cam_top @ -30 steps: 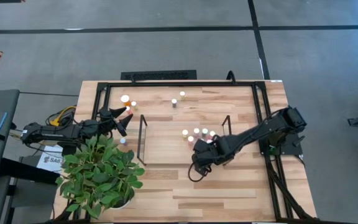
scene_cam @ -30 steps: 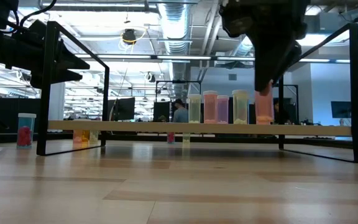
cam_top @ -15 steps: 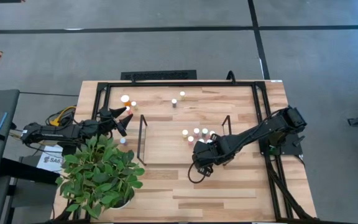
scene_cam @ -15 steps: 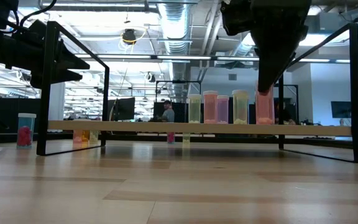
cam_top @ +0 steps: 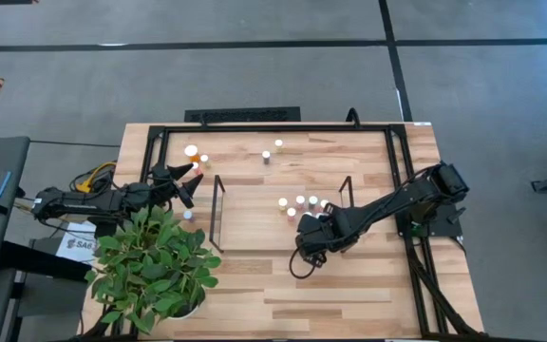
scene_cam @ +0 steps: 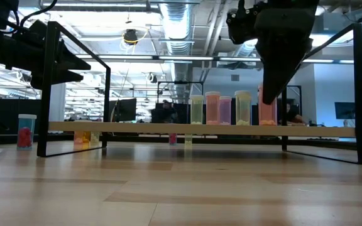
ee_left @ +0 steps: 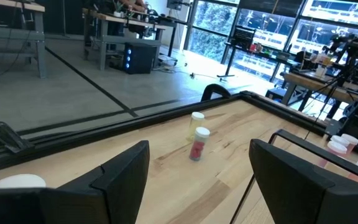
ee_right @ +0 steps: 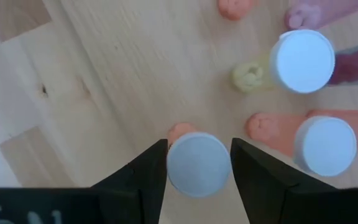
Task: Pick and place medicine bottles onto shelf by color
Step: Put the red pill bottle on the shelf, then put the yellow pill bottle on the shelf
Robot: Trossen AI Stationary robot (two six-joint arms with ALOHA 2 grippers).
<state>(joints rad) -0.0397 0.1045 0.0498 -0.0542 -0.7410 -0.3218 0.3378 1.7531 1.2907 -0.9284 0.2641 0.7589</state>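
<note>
Light-wood worktop (cam_top: 368, 294) carries the shelf (cam_top: 254, 223), a rectangular light-wood board between two thin black wire-frame ends, lying mid-worktop. Leafy green potted plant (cam_top: 155, 261) fills the near-left corner. Right arm reaches in from the worktop's right edge; right claw (cam_top: 310, 231) stands over the shelf's right end, pointing straight down. Wrist view: its two dark fingers (ee_right: 140, 171) flank a white-capped bottle with orange-red body (ee_right: 198, 163), upright on the shelf board; narrow gaps show on both sides of the cap, so the claw looks slackened, not clenched on it. Neighbours: a row of small white-capped bottles (cam_top: 301, 201) just beside it toward the shelf's far edge, pale yellow, pink and orange in the low view. Judgement: release step. Do it well by spreading fully before lifting, then rising straight up; any sideways drift risks tipping the bottle or its close neighbours. Left claw (cam_top: 184, 182) waits spread and empty near the worktop's left edge; two more bottles (ee_left: 197, 143) sit toward the far edge.
</note>
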